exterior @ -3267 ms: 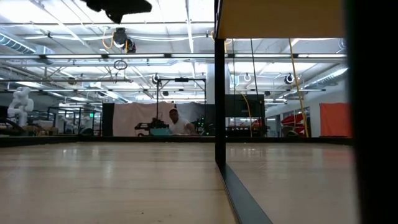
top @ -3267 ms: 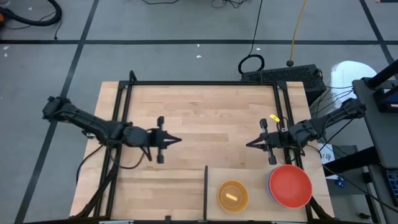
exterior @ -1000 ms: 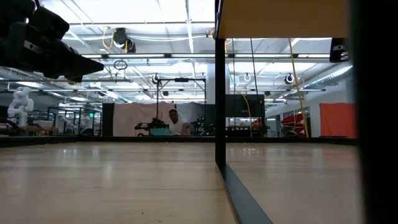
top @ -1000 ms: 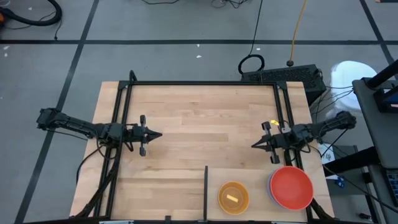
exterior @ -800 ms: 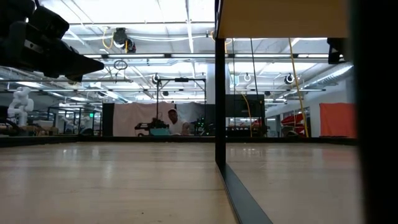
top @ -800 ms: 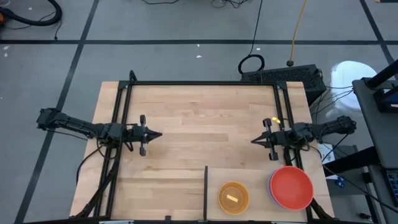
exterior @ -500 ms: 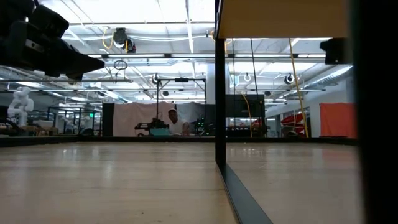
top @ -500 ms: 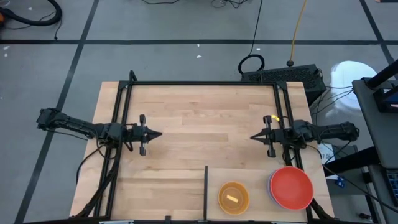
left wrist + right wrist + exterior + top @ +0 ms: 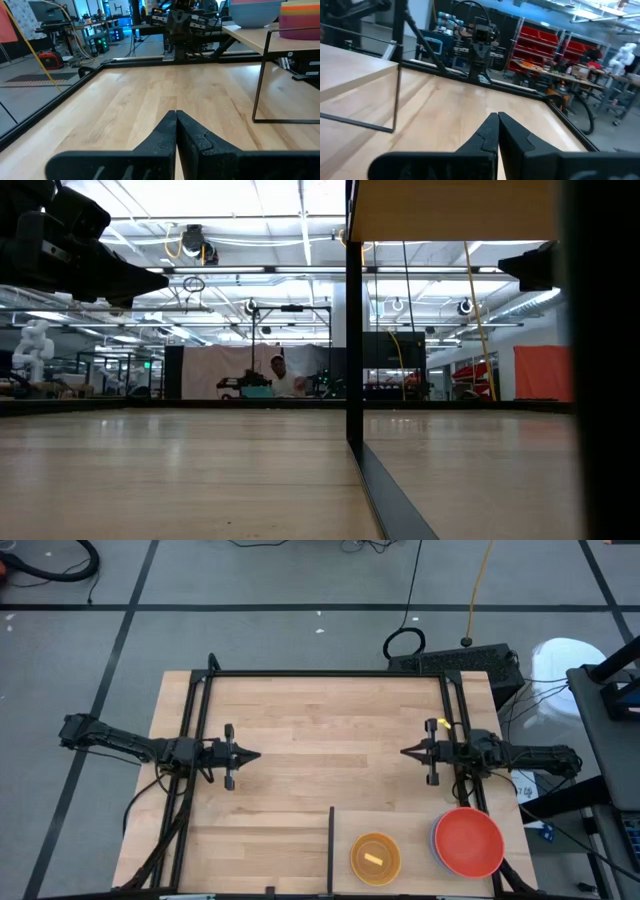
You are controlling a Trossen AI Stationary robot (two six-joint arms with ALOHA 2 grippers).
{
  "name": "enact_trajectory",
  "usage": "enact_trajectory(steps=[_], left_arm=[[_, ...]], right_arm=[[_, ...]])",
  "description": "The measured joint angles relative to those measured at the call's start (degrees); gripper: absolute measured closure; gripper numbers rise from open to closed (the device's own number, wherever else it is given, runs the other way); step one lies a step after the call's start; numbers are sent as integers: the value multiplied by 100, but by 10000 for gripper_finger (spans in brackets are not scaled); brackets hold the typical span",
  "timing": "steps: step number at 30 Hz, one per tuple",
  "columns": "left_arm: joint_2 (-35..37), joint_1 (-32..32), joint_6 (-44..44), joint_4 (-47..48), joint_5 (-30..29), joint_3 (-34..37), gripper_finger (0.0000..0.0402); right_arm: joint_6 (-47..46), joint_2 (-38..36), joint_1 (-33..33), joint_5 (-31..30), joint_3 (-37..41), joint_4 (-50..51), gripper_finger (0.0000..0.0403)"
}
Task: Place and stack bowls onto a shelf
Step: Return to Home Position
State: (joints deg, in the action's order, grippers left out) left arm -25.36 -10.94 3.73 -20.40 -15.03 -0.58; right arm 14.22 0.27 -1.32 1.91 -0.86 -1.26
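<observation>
Two stacks of bowls stand on the raised pale shelf (image 9: 410, 830) at the table's near right. One stack has a red bowl (image 9: 467, 840) on top, the other an orange bowl (image 9: 374, 857). In the left wrist view the larger stack shows a blue bowl (image 9: 255, 12) at the bottom, and the smaller stack (image 9: 300, 20) stands nearer. My left gripper (image 9: 256, 755) hovers shut over the table's left side, pointing right. My right gripper (image 9: 404, 753) hovers shut over the right side, pointing left. Both wrist views show shut fingers, left gripper (image 9: 176, 114) and right gripper (image 9: 497, 116).
A thin dark divider (image 9: 331, 850) marks the shelf's left end, and thin wire legs (image 9: 260, 75) carry the board above the tabletop. A black frame (image 9: 320, 674) runs along the table's far and side edges. Bare tabletop (image 9: 330, 755) lies between the two grippers.
My right gripper has moved a little toward the table's far edge and turned to point straight left, its arm now lying level across the right edge. It has stayed shut. The bowls have stayed where they were.
</observation>
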Motion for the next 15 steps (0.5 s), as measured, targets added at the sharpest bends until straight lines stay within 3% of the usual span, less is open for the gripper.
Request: enact_trajectory(steps=[4, 15], left_arm=[[0, 0, -2, 2, 0, 0, 394], [0, 0, 20, 44, 0, 0, 394]], right_arm=[[-228, 9, -2, -459, 1, -19, 403], [-508, 109, -2, -316, 2, 13, 403]])
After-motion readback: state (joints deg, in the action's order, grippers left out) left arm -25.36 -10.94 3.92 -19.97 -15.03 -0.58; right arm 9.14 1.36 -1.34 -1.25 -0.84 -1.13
